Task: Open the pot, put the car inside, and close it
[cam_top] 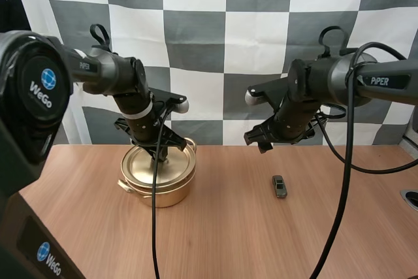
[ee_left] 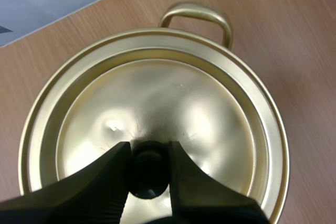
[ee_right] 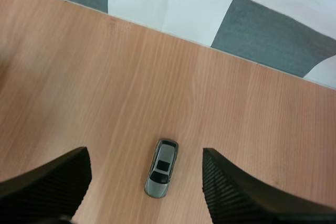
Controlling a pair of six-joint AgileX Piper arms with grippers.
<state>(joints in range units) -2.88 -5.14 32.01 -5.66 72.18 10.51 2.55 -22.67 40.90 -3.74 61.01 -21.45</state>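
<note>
A gold pot (cam_top: 159,184) stands on the table's left side with its lid (ee_left: 157,103) on. My left gripper (cam_top: 163,155) is down on the lid, and its fingers (ee_left: 191,179) pinch the black knob (ee_left: 148,167) from both sides. A small grey toy car (cam_top: 279,186) lies on the wood to the right of the middle. My right gripper (cam_top: 261,143) hangs open above and slightly left of the car. In the right wrist view the car (ee_right: 161,168) lies on the table below the gap of the right gripper (ee_right: 144,157), whose fingers stand wide apart.
The pot's side handle (ee_left: 197,14) points toward the back of the wooden table (cam_top: 222,240). A round dark fitting (cam_top: 410,198) sits at the table's right edge.
</note>
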